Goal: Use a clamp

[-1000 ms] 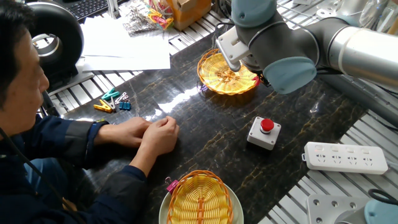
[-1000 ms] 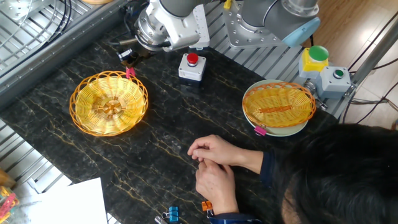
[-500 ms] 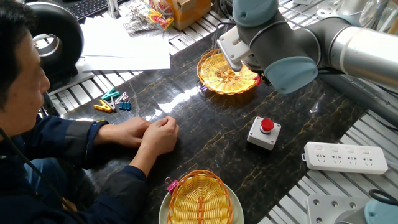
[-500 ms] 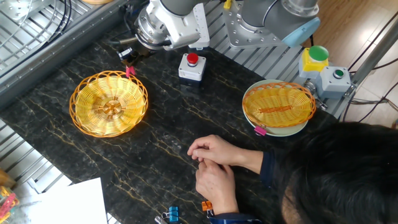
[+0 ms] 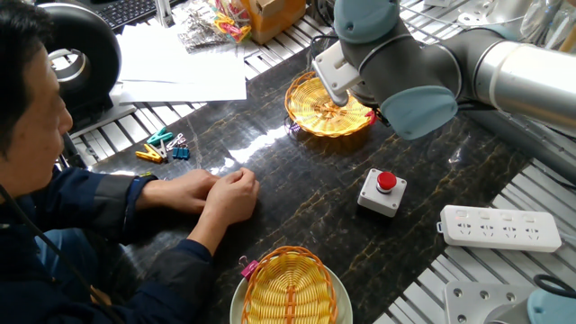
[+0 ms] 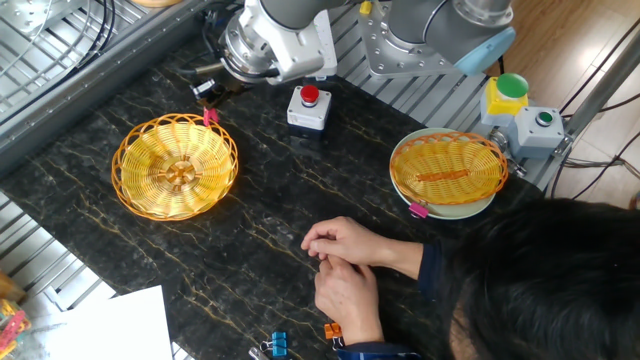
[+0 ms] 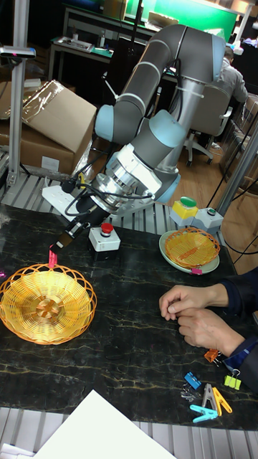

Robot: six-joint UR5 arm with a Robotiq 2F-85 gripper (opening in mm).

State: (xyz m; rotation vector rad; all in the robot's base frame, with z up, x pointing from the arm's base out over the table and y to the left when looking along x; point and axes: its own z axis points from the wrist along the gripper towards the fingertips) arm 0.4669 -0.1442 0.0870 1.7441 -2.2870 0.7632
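Observation:
The clamp (image 6: 210, 117) (image 7: 51, 259) is a small red clip standing upright on the far rim of the round wicker basket (image 6: 130, 190) (image 7: 14, 315) (image 5: 306, 117). My gripper (image 6: 205, 87) (image 7: 61, 242) holds the clamp by its top. Its dark fingers are closed, with the clamp between them. In the view from the person's side, the arm hides most of the gripper, but the clamp still shows.
A red-button box (image 6: 303, 108) (image 5: 382, 192) sits beside the arm. A second basket (image 6: 447, 168) on a plate carries a pink clip (image 6: 417, 209). A person's hands (image 6: 340, 265) rest on the table, with small coloured clips (image 7: 208, 394) and a power strip (image 5: 499, 227) nearby.
My gripper has stayed at the red clamp, which stays on the basket rim. The person's hands have not moved.

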